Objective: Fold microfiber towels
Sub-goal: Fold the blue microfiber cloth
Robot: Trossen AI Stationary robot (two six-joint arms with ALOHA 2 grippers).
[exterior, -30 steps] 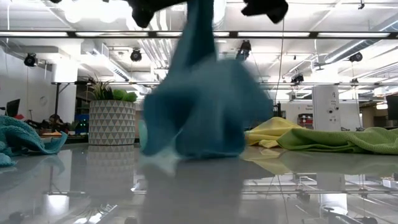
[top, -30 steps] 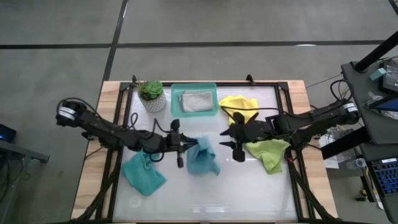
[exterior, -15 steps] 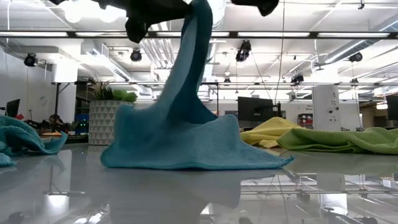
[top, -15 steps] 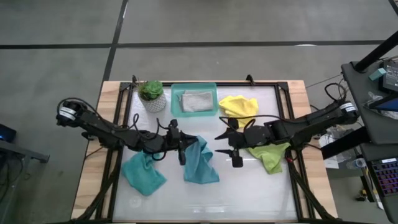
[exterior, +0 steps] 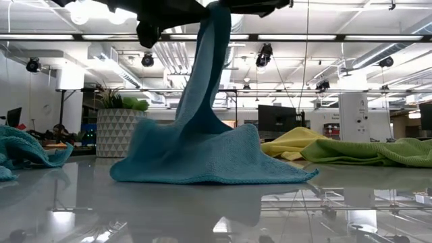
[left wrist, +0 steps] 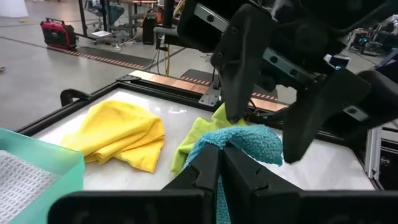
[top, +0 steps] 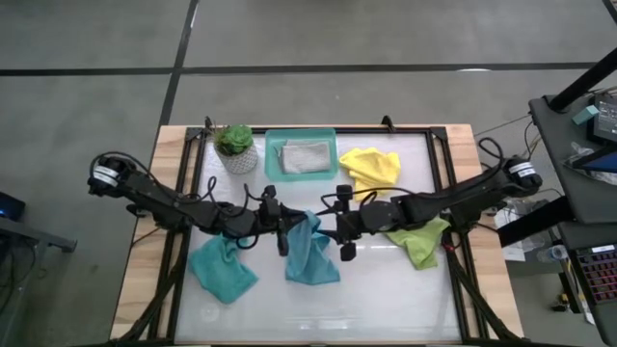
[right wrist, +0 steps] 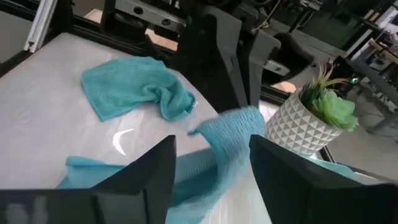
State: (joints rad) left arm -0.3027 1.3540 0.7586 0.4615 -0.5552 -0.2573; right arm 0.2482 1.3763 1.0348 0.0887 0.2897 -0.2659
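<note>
A teal-blue microfiber towel (top: 310,253) rises from the table to my left gripper (top: 287,231), which is shut on its top part near the table's middle. My right gripper (top: 344,227) is open right beside that top part. One finger (left wrist: 239,68) stands on either side of the raised bunch (right wrist: 233,134), and I see no plain touch. A second teal-blue towel (top: 222,270) lies crumpled at the near left. A yellow towel (top: 371,166) and a lime green one (top: 419,239) lie on the right. A light grey towel (top: 304,154) sits in the tray. My left gripper pinches a bunched top corner (left wrist: 242,142) of the teal-blue towel between its two fingers, coming in level from the table's left. One layer or several, I cannot tell. The towel hangs slanting below the hold, and its lower part (exterior: 202,165) lies spread on the table.
A teal tray (top: 272,154) stands at the far middle. A potted plant in a white patterned pot (top: 234,146) stands left of it. A dark frame (top: 439,164) runs around the white table top. The near middle of the table is bare.
My right gripper has moved toward the table's left, up to the held top of the towel, and has rolled. The towel hung bunched and swaying a second ago. Its lower part now lies spread on the table while its top stays in my left gripper.
</note>
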